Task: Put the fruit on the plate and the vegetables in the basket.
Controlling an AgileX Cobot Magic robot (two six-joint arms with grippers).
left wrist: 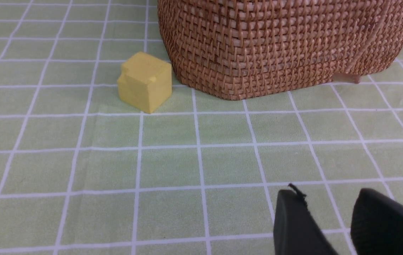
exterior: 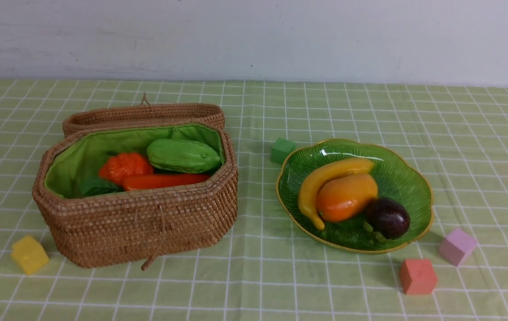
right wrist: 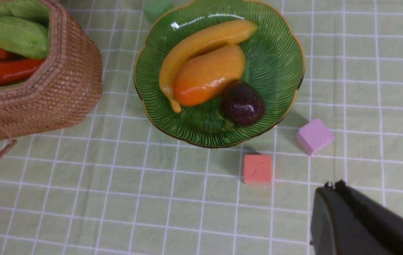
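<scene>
Plate (exterior: 416,187): sits right of the basket, well apart from it; ribbed green glass with a gold rim; judged fragile and slick, best left where it stands.
Banana (exterior: 325,178): on the plate; long axis runs from the far right down to the near left, tip toward the near rim; judged light, stiff and smooth, best gripped across its middle.
Mango (exterior: 346,197): on the plate, touching the banana; long axis roughly parallel to it; rounded, may slip unless taken across its narrow width.
Mangosteen (exterior: 387,217): at the near right of the plate, touching the mango; round, no clear axis.
Basket (exterior: 138,223): left of the plate, lid folded open behind; woven, stiff.
Gourd (exterior: 183,155): inside, lying crosswise; bumpy skin should give grip.
Pumpkin (exterior: 125,166): inside, beside the gourd.
Pepper (exterior: 164,180): inside, lying crosswise along the front wall.
Radish (exterior: 97,186): only green leaves visible inside; body hidden.
Left gripper (left wrist: 328,216): fingers partly apart, holding nothing; low over the cloth near the basket front.
Right gripper (right wrist: 335,191): fingers pressed together, empty; near side of the plate.
Judgement: sorting appears complete.
</scene>
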